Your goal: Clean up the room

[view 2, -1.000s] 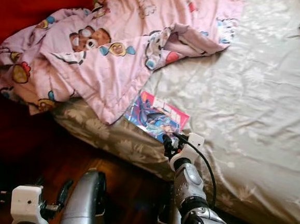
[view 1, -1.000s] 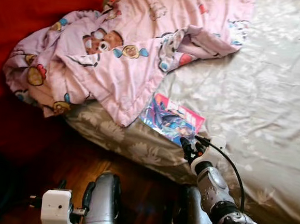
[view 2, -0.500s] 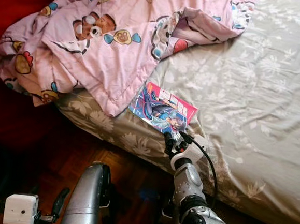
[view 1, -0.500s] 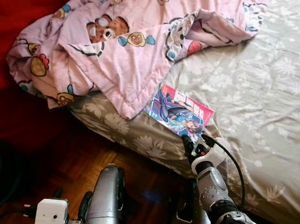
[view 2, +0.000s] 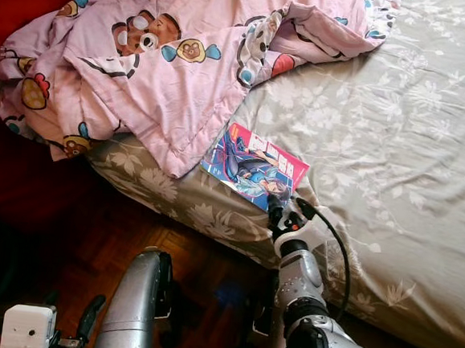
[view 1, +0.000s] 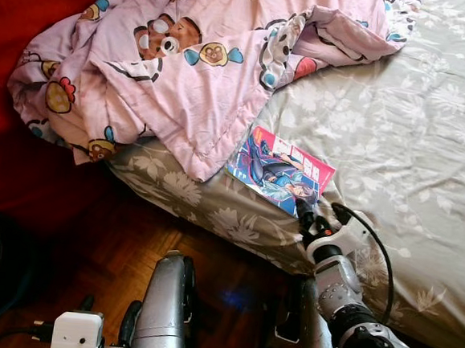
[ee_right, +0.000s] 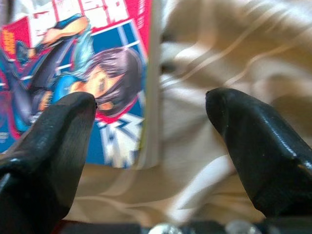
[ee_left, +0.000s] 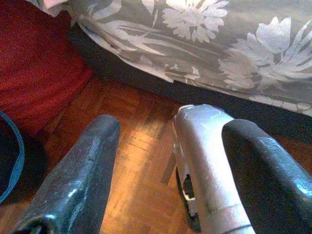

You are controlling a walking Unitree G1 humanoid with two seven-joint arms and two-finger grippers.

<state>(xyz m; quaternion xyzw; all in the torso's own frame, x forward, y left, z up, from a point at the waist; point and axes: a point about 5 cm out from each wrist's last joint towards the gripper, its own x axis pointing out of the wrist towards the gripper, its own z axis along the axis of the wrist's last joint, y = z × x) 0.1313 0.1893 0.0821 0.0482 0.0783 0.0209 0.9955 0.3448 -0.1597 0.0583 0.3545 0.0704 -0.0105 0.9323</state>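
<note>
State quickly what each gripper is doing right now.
Left gripper: open, holding nothing, high over the floor.
Right gripper: open, holding nothing, at the corner of the comic on the bed.

Comic book (view 1: 280,171) cover: large white lettering on a red band along the top edge, seen close in the right wrist view (ee_right: 87,12); the characters are blurred and cut off, so no word can be read.
Comic book, rest of cover: a drawn figure, no legible title, number or price.
Blanket (view 1: 185,65): cartoon bears and balloons printed on pink, no writing to be made out.
Bed sheet (view 1: 397,130): flower pattern, no lettering.
</note>
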